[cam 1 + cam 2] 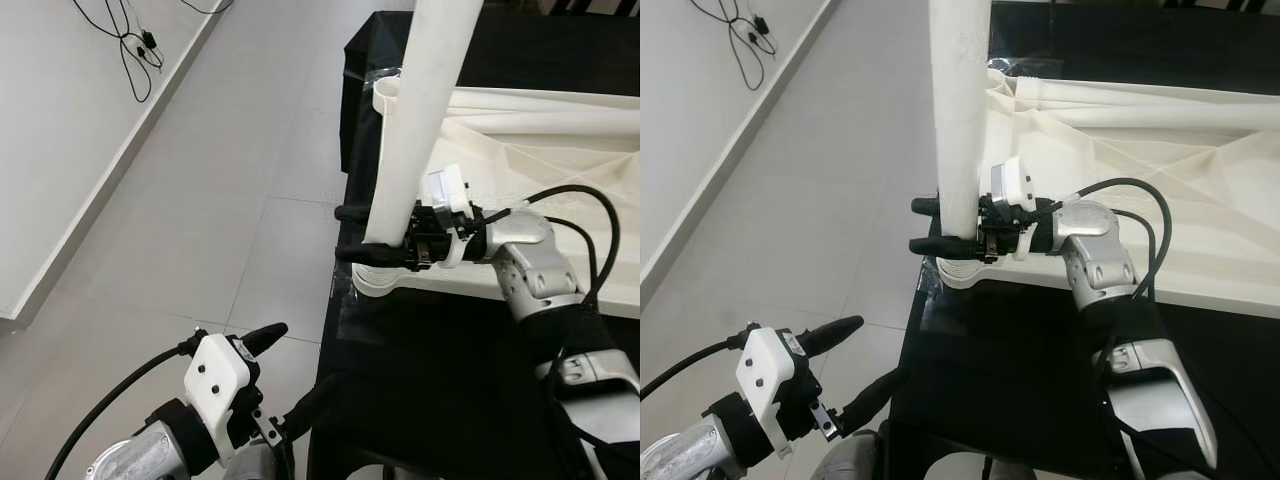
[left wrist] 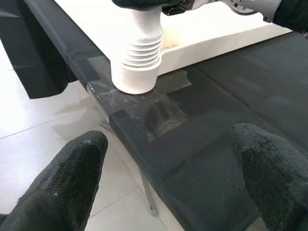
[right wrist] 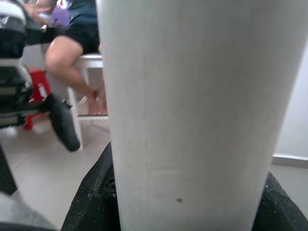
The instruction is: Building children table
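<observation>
Standing upright in a ribbed socket [image 2: 138,62] at the tabletop [image 1: 560,130] corner, the white leg [image 1: 415,120] is clamped by the right pincer [image 1: 352,234]. The left pincer [image 2: 168,178] is held spread, empty, at the edge of the black worktop [image 2: 231,96].

The white table leg [image 1: 418,120] runs out past the top edge of the head views, its upper end unseen. The tabletop [image 1: 560,130] is cut off at the counter's [image 1: 430,370] right side. A seated person [image 3: 79,33] appears blurred and partly cropped.
</observation>
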Available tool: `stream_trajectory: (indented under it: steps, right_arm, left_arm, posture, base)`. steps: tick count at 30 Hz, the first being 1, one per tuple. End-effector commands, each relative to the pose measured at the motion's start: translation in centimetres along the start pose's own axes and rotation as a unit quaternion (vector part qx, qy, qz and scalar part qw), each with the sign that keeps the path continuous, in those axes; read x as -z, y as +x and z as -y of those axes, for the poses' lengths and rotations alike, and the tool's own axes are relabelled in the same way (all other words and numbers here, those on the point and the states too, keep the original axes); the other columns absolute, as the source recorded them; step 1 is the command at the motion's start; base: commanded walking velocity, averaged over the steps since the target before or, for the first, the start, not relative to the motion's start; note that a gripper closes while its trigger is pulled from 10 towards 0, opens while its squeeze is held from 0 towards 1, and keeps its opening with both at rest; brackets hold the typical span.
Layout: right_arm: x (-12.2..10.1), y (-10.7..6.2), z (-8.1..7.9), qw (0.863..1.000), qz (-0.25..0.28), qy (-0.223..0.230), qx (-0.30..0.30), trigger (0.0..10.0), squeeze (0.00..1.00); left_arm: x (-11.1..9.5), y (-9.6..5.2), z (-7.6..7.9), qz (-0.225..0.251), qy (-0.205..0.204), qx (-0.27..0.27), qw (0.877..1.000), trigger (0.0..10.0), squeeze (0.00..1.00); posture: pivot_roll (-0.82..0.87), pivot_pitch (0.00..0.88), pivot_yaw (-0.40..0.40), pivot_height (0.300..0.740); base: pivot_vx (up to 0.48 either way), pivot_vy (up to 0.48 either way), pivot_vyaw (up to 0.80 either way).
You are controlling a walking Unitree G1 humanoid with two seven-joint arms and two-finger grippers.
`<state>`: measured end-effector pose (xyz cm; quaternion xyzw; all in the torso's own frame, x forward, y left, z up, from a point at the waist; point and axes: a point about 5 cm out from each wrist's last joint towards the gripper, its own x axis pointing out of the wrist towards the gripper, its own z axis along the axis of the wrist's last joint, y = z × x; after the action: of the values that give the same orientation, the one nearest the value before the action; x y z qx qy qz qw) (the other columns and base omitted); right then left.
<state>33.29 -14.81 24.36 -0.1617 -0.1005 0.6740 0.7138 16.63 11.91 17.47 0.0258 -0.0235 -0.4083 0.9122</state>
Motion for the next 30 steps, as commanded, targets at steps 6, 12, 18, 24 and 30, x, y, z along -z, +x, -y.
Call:
stream_trajectory:
  steps: [6, 12, 18, 24, 30]
  right_arm:
    - [2.9, 0.1, -1.2, 0.996, -0.065, 0.041, -0.034, 10.0, 0.0]
    - [2.9, 0.3, -0.6, 0.998, -0.056, 0.043, 0.003, 10.0, 0.0]
    - [3.3, -0.2, -0.6, 0.995, -0.071, 0.052, 0.051, 10.0, 0.0]
    - [4.2, -0.1, -3.0, 0.973, -0.071, 0.097, 0.194, 10.0, 0.0]
    - [5.3, -0.7, -5.9, 0.916, -0.086, 0.121, 0.372, 10.0, 0.0]
  left_arm:
    - [0.4, -0.5, 0.0, -0.019, -0.003, 0.002, 1.0, 10.0, 0.0]
    - [0.4, -0.6, 0.1, -0.02, -0.005, 0.002, 1.0, 10.0, 0.0]
    - [0.4, -0.5, 0.0, -0.019, -0.006, 0.002, 1.0, 10.0, 0.0]
    - [0.5, -0.4, 0.0, -0.018, -0.007, 0.002, 1.0, 10.0, 0.0]
    - [0.6, -0.5, -0.2, -0.018, -0.008, 0.0, 1.0, 10.0, 0.0]
  posture:
    - [0.07, 0.315, 0.048, 0.74]
    - [0.07, 0.316, 0.048, 0.74]
    - [0.06, 0.32, 0.045, 0.74]
    - [0.03, 0.321, 0.024, 0.74]
    - [0.02, 0.328, 0.03, 0.74]
  base:
    - [0.0, 0.0, 0.0]
    - [0.0, 0.0, 0.0]
    - [0.0, 0.0, 0.0]
    - [0.0, 0.0, 0.0]
    - [0.0, 0.0, 0.0]
